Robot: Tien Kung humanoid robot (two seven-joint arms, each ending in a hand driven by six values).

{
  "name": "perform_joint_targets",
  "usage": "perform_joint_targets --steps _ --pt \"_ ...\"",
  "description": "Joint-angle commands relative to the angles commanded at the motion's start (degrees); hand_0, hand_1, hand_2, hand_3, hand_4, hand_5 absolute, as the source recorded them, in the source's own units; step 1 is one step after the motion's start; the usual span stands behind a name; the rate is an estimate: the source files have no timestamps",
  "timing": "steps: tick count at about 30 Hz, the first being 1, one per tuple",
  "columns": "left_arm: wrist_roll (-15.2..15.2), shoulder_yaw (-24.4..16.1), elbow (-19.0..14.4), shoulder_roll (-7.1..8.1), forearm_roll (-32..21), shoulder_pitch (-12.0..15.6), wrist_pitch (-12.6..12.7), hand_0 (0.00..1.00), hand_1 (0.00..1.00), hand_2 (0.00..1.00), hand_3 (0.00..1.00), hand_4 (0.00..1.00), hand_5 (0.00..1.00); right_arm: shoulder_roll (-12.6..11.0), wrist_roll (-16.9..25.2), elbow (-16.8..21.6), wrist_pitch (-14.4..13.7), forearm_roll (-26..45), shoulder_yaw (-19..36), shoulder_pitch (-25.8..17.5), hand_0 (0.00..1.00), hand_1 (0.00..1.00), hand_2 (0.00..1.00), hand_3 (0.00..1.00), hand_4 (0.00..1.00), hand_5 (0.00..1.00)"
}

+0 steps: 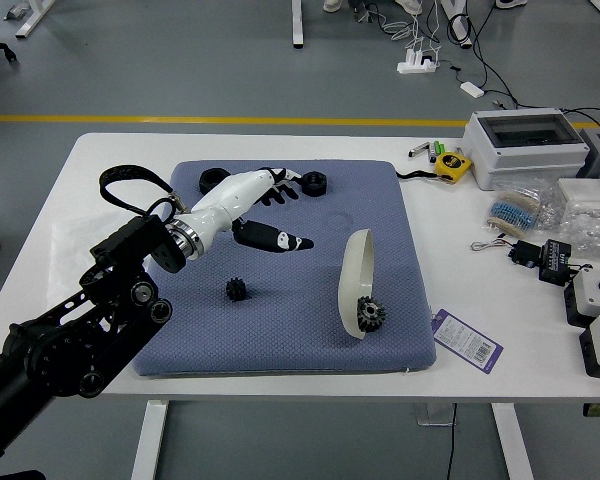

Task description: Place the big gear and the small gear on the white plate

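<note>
Big gear (371,314) against tipped-up white plate (354,280).
Small gear (236,289) on blue mat (290,338), left of them. Left hand (242,195) above mat, fingers relaxed, grasping nothing. I'd level the plate first, light touch on the rim so the big gear doesn't roll, then seat both gears.

The mat (280,340) looks like matt, finely textured cloth, the plate (352,290) like smooth plastic. The big gear (371,314) has a dull metallic look; the clear bag (586,234) is glossy, crinkled plastic.
</note>
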Motion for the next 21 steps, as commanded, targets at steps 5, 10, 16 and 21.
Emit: perform_joint_targets --steps 5,10,16,21 --pt "0.02 0.1 0.21 -0.11 0.0 0.74 -0.08 0.492 0.603 0.671 0.766 0.998 0.4 0.06 0.0 -0.02 0.0 0.03 -0.01 -0.14 0.647 0.645 0.733 0.58 0.842 0.678" --pt "0.04 0.52 0.55 -0.39 0.05 1.21 -0.27 0.492 0.605 0.674 0.767 0.998 0.403 0.05 0.25 -0.02 -0.01 0.81 -0.38 -0.03 0.647 0.645 0.733 0.58 0.842 0.678" --pt "0.03 -0.9 -0.28 0.61 1.81 1.69 -0.27 0.489 0.6 0.672 0.766 0.998 0.387 0.06 0.52 -0.06 -0.05 1.75 -0.81 0.07 0.648 0.645 0.733 0.581 0.842 0.678" --pt "0.2 -2.51 -0.69 3.9 6.67 2.67 -1.25 0.485 0.6 0.671 0.764 0.998 0.369 0.03 0.64 -0.1 0.06 2.07 -1.01 0.11 0.648 0.645 0.733 0.581 0.842 0.677"
